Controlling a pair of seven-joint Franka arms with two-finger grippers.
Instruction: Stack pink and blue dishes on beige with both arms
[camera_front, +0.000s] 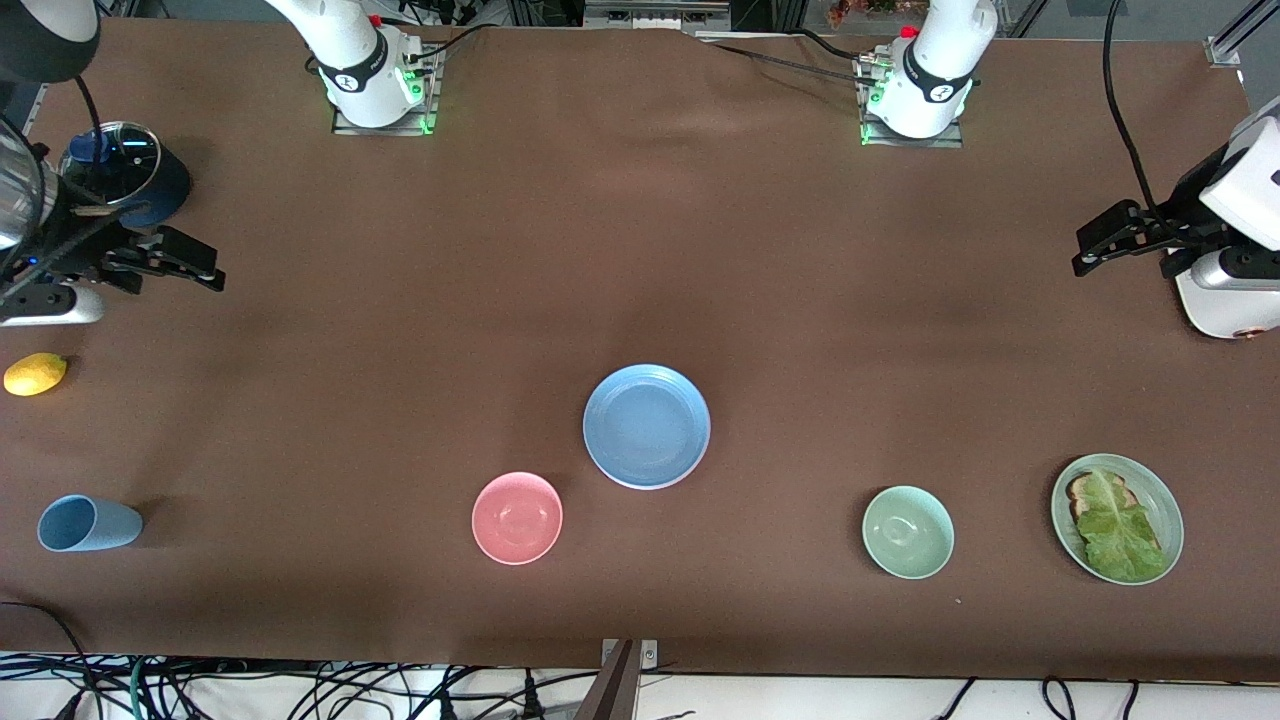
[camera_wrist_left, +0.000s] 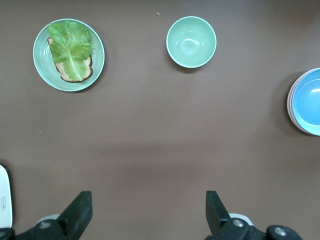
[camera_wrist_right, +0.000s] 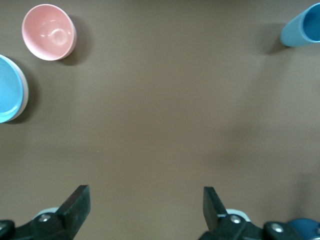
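Note:
The blue plate (camera_front: 647, 426) lies mid-table, on top of a stack. In the left wrist view a thin pink plate rim (camera_wrist_left: 289, 105) shows under the blue plate (camera_wrist_left: 310, 102). The right wrist view shows a pale edge under the blue plate (camera_wrist_right: 7, 87). The beige plate is hidden beneath the stack. My left gripper (camera_front: 1085, 252) hangs open and empty over bare table at the left arm's end, its fingers wide apart (camera_wrist_left: 148, 200). My right gripper (camera_front: 212, 268) hangs open and empty at the right arm's end (camera_wrist_right: 146, 195).
A pink bowl (camera_front: 517, 518) sits beside the stack, nearer the front camera. A green bowl (camera_front: 908, 532) and a green plate with lettuce on toast (camera_front: 1117, 518) lie toward the left arm's end. A light blue cup (camera_front: 88, 523) standing upright, a lemon (camera_front: 35, 374) and a lidded pot (camera_front: 125, 175) lie at the right arm's end.

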